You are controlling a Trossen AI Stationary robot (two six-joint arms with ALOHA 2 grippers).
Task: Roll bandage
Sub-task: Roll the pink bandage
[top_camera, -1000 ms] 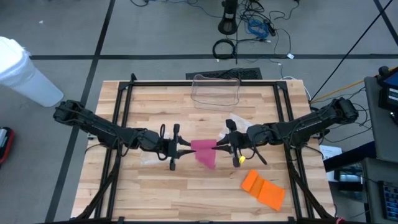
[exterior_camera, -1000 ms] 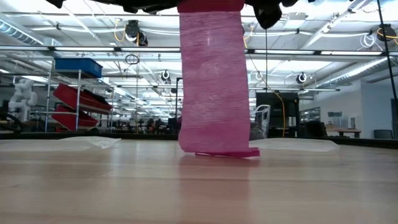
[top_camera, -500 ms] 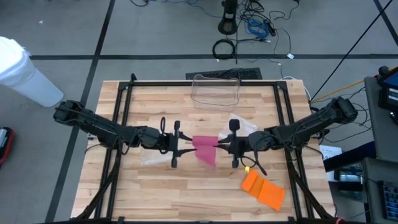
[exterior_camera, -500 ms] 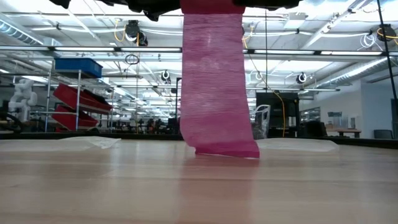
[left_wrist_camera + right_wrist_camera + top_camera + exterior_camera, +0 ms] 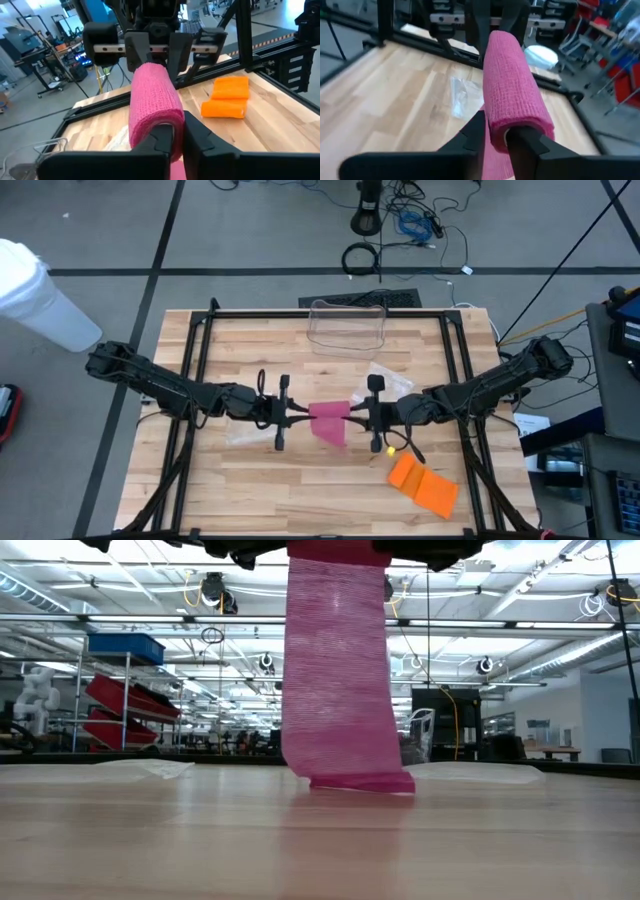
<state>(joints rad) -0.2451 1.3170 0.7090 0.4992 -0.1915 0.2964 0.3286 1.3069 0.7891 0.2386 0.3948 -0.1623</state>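
A pink bandage roll (image 5: 328, 412) hangs in the air over the middle of the table, lying level between my two grippers. From it a loose pink strip (image 5: 335, 670) drops straight down, and its lower end (image 5: 360, 782) rests folded on the wood. My left gripper (image 5: 300, 418) is shut on the roll's left end, seen close up in its wrist view (image 5: 177, 142). My right gripper (image 5: 355, 417) is slightly open and opening at the roll's right end, likewise in its own view (image 5: 497, 137). The two grippers point at each other. My left gripper pinches the rim of the roll's left end (image 5: 172, 120) between its two fingers. The fingers come in level from the table's left, along the roll's axis. The roll is lifted clear of the table and lies level. My right gripper has the rim of the roll's right end (image 5: 500, 131) between its fingers; one finger (image 5: 476, 131) lies on the outside, the other (image 5: 520, 142) stands in front of the hollow core. The fingers come nearly level from the table's right, along the roll. The strip hangs slack below.
An orange bandage (image 5: 422, 483) lies partly unrolled near the front right. A clear plastic container (image 5: 347, 327) stands at the far edge. Clear wrappers (image 5: 240, 435) lie behind the right gripper (image 5: 388, 380) and under the left arm. Black frame rails (image 5: 195, 370) run along both sides.
My right gripper has rolled about its own axis at the roll's end and shifted slightly. The hanging strip has swayed, and its lower end has slid a little on the wood. The roll has stayed level in the air between the two grippers.
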